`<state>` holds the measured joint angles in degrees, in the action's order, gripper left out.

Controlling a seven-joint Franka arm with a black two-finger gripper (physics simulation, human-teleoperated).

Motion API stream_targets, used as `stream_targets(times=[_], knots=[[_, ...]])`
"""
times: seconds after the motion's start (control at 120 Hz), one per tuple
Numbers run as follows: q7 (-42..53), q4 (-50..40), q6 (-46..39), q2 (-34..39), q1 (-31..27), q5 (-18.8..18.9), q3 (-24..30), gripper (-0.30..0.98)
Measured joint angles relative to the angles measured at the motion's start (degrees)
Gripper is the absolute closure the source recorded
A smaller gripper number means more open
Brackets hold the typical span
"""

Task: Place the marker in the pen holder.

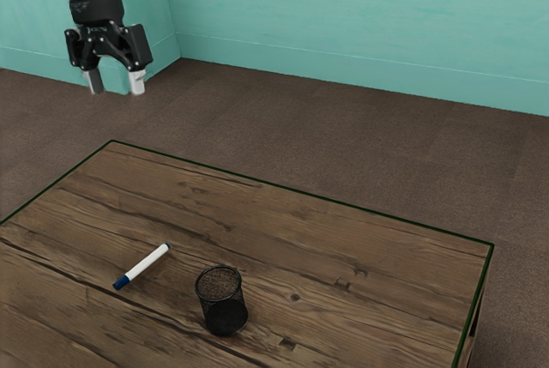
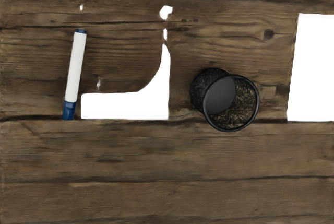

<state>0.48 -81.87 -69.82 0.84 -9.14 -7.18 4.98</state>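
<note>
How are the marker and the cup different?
The marker is white and blue, but the cup is black. The marker is long and thin, while the cup is wide and round. The marker lies on its side; the cup stands upright, open at the top. Both are on the wooden table.

Marker [image 1: 144,266]: white, blue at both ends, lying flat, longer blue end toward eight o'clock in the exterior view | and here's the holder [image 1: 225,314]: round black mesh, upright, mouth up | marker at its ten o'clock, clear gap between!
</note>
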Motion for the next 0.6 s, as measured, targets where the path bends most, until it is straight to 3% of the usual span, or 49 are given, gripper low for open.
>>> stream_targets(times=[0.117, 0.208, 0.333, 0.442, 0.6], knots=[[-0.39, -3.11, -4.80, 2.62, 0.23, 1.70, -0.59, 0.00], [-0.68, -23.01, -11.02, 11.26, 4.25, 2.92, -4.53, 0.00], [-1.00, -48.00, -23.07, 17.84, 3.58, 4.39, -9.28, 0.00], [-1.14, -56.50, -32.80, 15.56, 0.65, 6.35, -9.84, 0.01], [-0.26, -57.79, -45.10, 8.33, 2.80, 9.53, -9.67, 0.05]])
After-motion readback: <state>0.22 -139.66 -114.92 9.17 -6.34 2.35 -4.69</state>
